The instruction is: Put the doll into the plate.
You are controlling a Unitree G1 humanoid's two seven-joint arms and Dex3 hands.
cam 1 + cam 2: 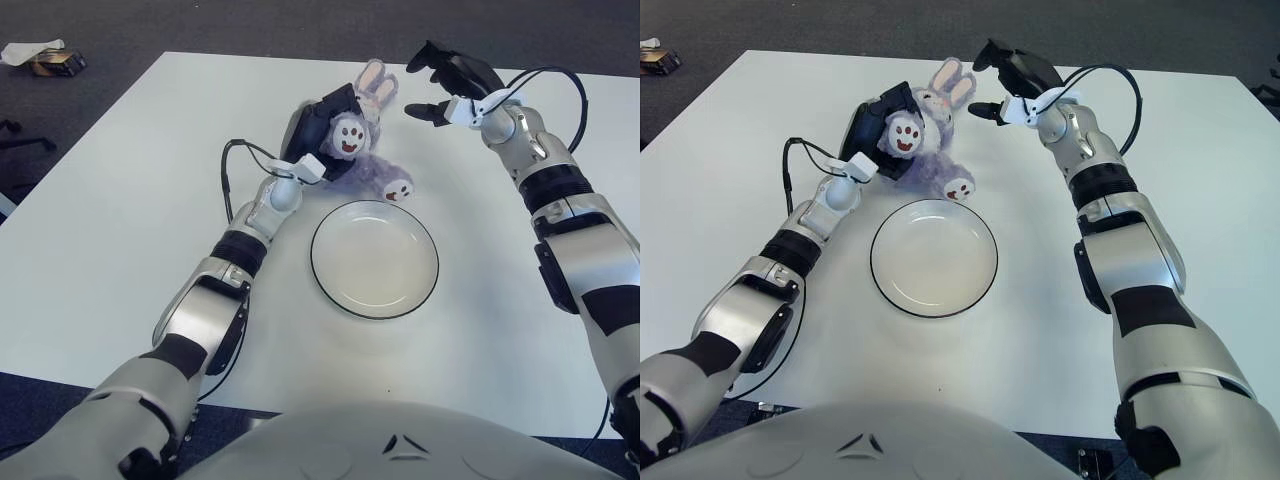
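Note:
A purple plush bunny doll point(362, 150) with pale ears and white paw soles lies on the white table just beyond the plate. My left hand point(318, 130) is shut on the doll's left side, its black fingers wrapped around the body. The white plate point(374, 258) with a dark rim sits empty in front of the doll, its far rim close to one of the doll's feet. My right hand point(452, 80) hangs open above the table to the right of the doll's ears, apart from it.
A small box and a crumpled white cloth point(40, 56) lie on the dark carpet at the far left. The table's far edge point(300, 56) runs just behind the hands. Black cables loop off both wrists.

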